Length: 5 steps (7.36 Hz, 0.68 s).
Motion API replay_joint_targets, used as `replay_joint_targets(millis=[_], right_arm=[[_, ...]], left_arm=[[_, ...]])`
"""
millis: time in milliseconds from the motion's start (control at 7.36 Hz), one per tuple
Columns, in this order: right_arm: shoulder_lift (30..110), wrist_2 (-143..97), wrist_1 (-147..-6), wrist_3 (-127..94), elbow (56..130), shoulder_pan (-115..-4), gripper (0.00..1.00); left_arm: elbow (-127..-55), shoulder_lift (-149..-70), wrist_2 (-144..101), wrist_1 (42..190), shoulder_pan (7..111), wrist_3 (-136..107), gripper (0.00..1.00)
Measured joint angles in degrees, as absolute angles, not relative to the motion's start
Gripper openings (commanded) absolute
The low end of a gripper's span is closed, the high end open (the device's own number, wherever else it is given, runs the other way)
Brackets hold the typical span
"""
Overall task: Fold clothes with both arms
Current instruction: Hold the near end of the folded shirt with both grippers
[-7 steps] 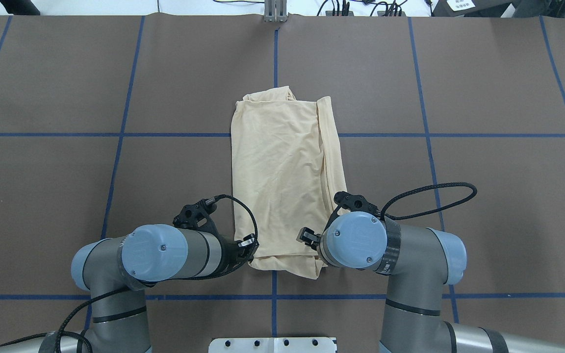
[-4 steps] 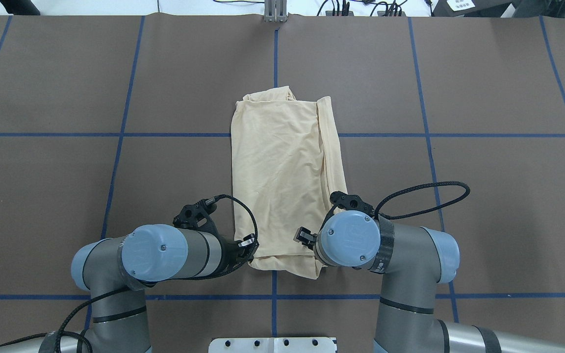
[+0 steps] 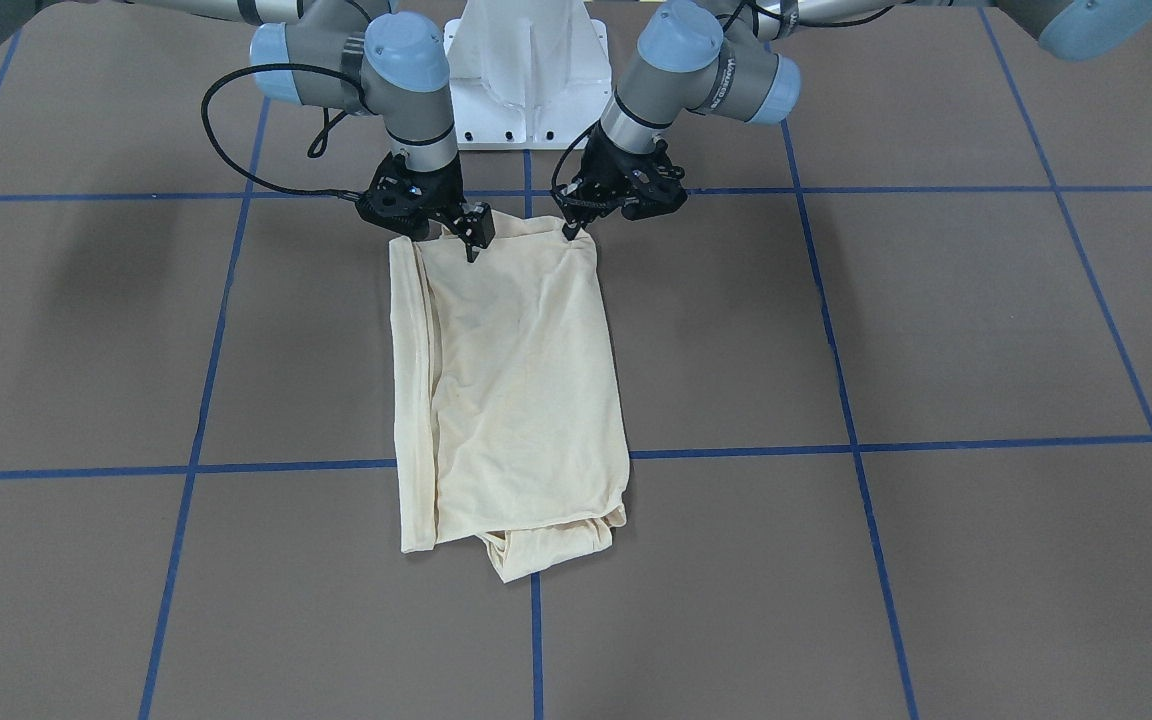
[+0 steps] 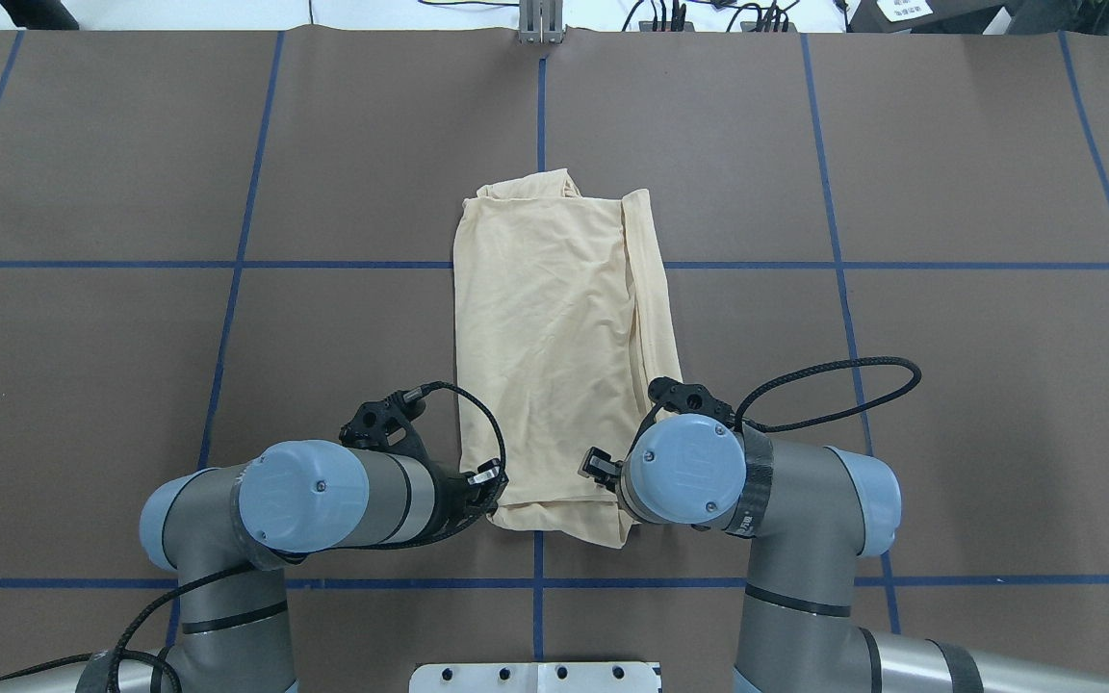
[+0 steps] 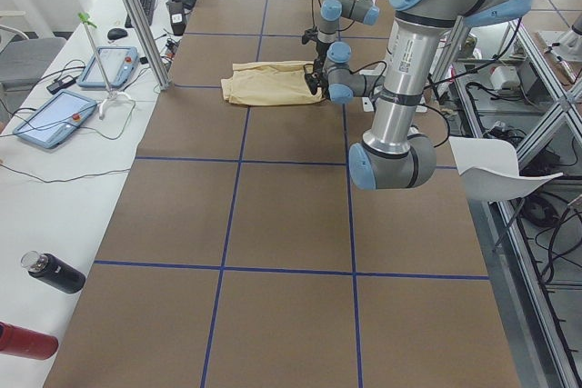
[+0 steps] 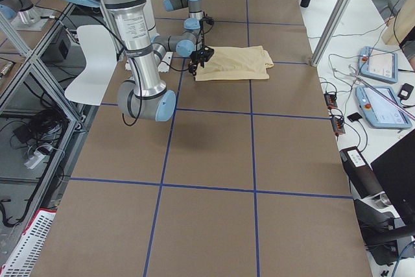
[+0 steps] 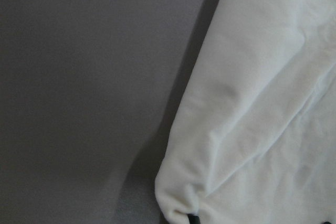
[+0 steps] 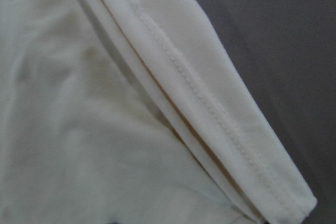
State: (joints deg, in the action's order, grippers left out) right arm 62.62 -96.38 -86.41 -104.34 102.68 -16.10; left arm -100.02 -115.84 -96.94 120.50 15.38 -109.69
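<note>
Shirt (image 4: pixel 554 337) lies sleeves-in as a long, narrow panel at the middle of the table (image 4: pixel 227 385), running 6 to 12 o'clock from the robot's side. The left claw (image 3: pixel 576 226) and right claw (image 3: pixel 453 240) press onto its 7 and 5 o'clock corners. The left jaws are shut on cloth, the right jaws parted, nothing lifted — placed, it seems, so both corners rise evenly for the next fold.

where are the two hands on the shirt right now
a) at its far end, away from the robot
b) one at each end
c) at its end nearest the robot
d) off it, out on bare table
c: in the overhead view the left hand and the right hand both sit at the edge of the shirt nearest the robot, with nothing at the far end.
</note>
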Motion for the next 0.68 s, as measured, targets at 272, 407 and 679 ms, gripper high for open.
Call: replay_joint_targets(millis=[272, 407, 679], right_arm=[[62.61, -96.41, -86.55, -104.42, 102.66, -16.16, 0.72], [62.59, -96.41, -86.61, -104.46, 102.66, -16.16, 0.71], [62.57, -96.42, -86.62, -104.5, 102.66, -16.17, 0.52]], left_arm=[[-100.02, -115.84, -96.94, 120.5, 15.38, -109.69, 0.0], [-100.02, -115.84, -96.94, 120.5, 15.38, -109.69, 0.0], [-100.02, -115.84, -96.94, 120.5, 15.44, -109.69, 0.0]])
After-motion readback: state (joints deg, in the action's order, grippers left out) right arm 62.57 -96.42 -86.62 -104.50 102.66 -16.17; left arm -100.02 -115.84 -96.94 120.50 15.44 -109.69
